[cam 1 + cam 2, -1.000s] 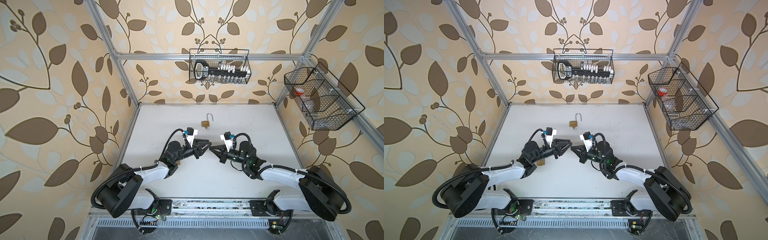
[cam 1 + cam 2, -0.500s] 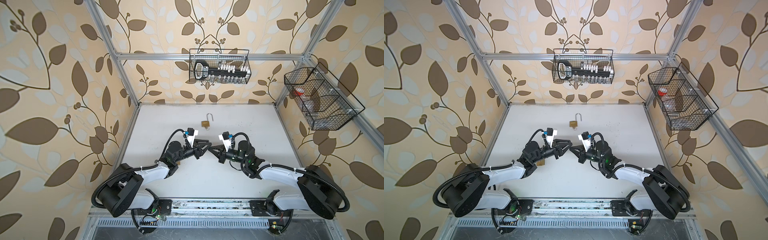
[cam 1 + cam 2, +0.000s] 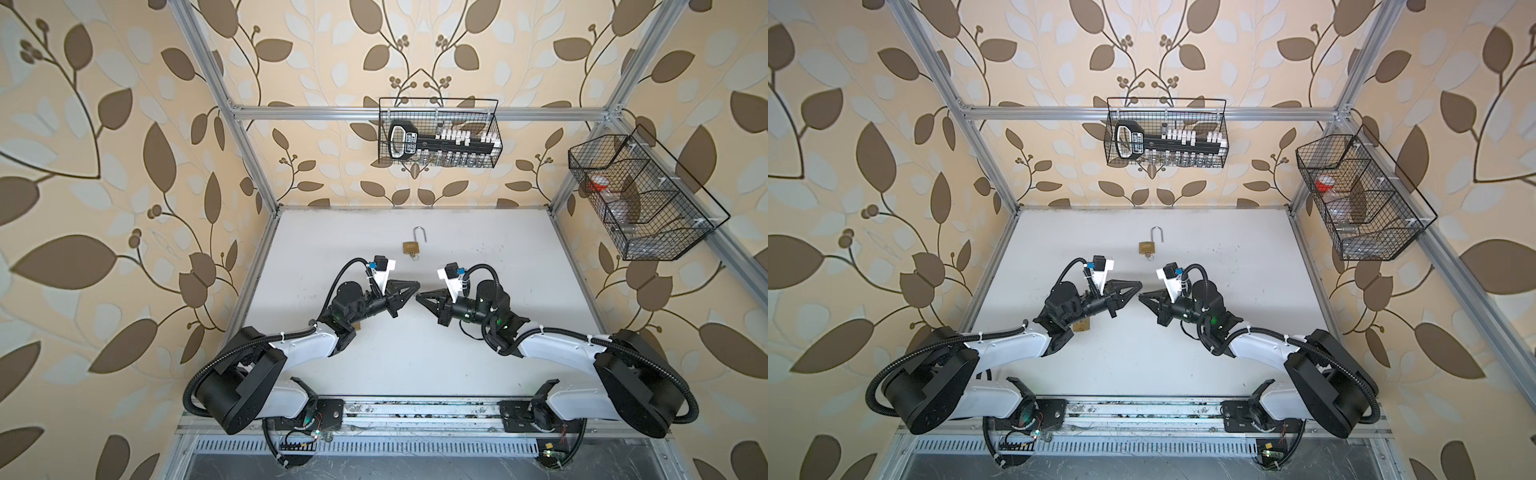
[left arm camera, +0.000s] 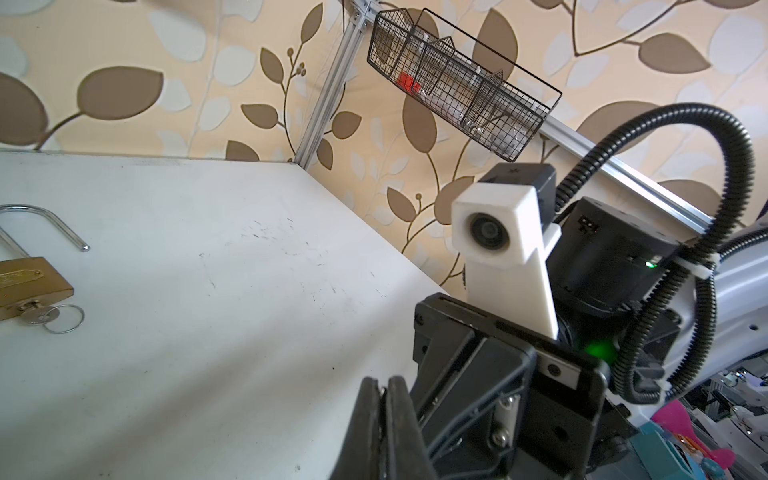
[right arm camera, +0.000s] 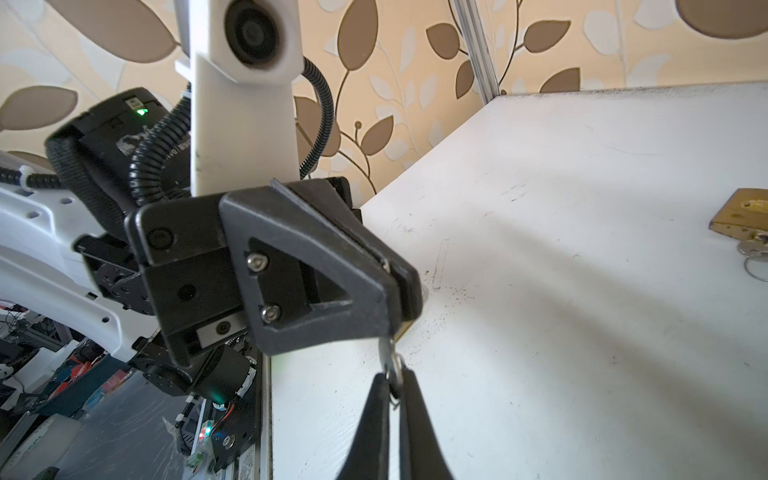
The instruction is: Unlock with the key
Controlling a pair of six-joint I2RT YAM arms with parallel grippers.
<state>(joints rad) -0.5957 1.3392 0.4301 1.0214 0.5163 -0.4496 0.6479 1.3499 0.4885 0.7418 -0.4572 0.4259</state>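
**White table (image 3: pixel 498 353): risk of a dropped key (image 5: pixel 387 353)**

Between the open padlock (image 3: pixel 410 247) and the arm bases, the left gripper (image 5: pixel 409 289) is clamped on the key. The right gripper (image 5: pixel 395 376) stands narrowly parted around its other end, and you cannot tell whether it still pinches. If you withdraw the right gripper and it snags, the key may twist or fall. A second ago the left jaws stood apart and the right jaws were closed.

The left gripper (image 5: pixel 413 291), jaws apart one second ago, now stands closed on the key (image 5: pixel 386 351). The right gripper (image 5: pixel 395 384), previously clamped tight, now shows its fingers slightly parted around the key ring (image 5: pixel 397 374). Hold on the key now lies with the left gripper, not the right.
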